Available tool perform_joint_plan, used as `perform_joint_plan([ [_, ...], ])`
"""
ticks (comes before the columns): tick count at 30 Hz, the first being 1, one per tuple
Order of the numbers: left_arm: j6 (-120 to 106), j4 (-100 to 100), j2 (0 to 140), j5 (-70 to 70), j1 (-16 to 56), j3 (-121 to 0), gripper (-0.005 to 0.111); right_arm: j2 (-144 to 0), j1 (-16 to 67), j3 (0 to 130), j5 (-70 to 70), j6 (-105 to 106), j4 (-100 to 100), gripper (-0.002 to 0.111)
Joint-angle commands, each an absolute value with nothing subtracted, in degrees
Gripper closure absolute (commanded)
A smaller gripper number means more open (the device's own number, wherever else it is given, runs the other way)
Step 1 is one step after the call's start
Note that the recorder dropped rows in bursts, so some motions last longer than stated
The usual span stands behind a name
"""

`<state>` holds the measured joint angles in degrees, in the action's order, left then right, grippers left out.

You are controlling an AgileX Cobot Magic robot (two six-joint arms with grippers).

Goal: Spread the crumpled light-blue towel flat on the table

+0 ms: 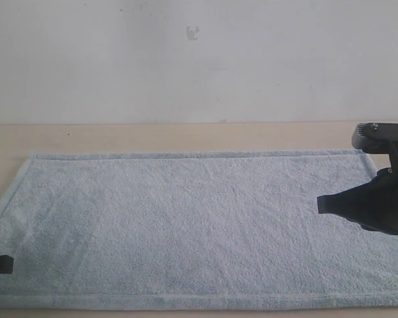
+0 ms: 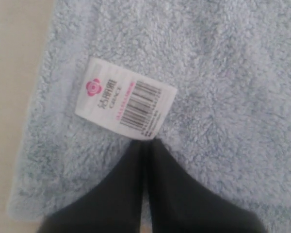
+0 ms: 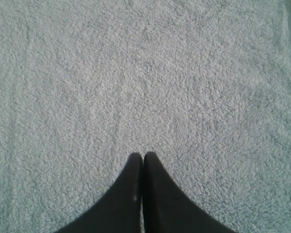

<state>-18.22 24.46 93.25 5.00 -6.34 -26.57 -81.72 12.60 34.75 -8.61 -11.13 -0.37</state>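
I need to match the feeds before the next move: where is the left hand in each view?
Exterior: left hand at the lower left edge of the picture, by the towel's left end.
Left wrist: its shut tips point at the tag, near the towel's hem.
Right wrist: not in it; only the right hand over the towel.
Shared landmark: the towel, with the table beside its left hem.
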Motion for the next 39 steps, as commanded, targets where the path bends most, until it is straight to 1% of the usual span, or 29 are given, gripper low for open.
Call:
perform_joint_plan([
  [1, -17.7, 24.6, 93.7, 3.3, -6.0, -26.4, 0.103, -81.2, 12.7, 34.7, -8.3, -11.0, -0.3, 0.108],
  [14, -17.7, 24.6, 88.0, 4.1, -6.0, -26.4, 0.103, -81.2, 12.7, 34.7, -8.1, -11.0, -0.3, 0.108],
  [20, -17.7, 24.4, 89.4, 4.6, -6.0, -26.4, 0.103, -81.2, 12.7, 34.7, -8.1, -11.0, -0.3, 0.108],
  [27, -17.7, 23.1, 94.1, 3.9, -6.1, -25.9, 0.103, -81.2, 12.7, 34.7, -8.1, -11.0, -0.3, 0.108],
  [33, -17.6, 23.1, 94.3, 2.9, -6.8, -25.9, 0.103, -81.2, 12.7, 34.7, -8.1, -11.0, -0.3, 0.108],
  [36, -16.0, 23.4, 92.8, 3.0, -7.0, -26.1, 0.103, -81.2, 12.7, 34.7, -8.1, -11.0, -0.3, 0.108],
  [39, -15.9, 23.4, 88.1, 3.5, -6.8, -26.3, 0.103, -81.2, 12.7, 34.7, -7.9, -11.0, -0.3, 0.108],
])
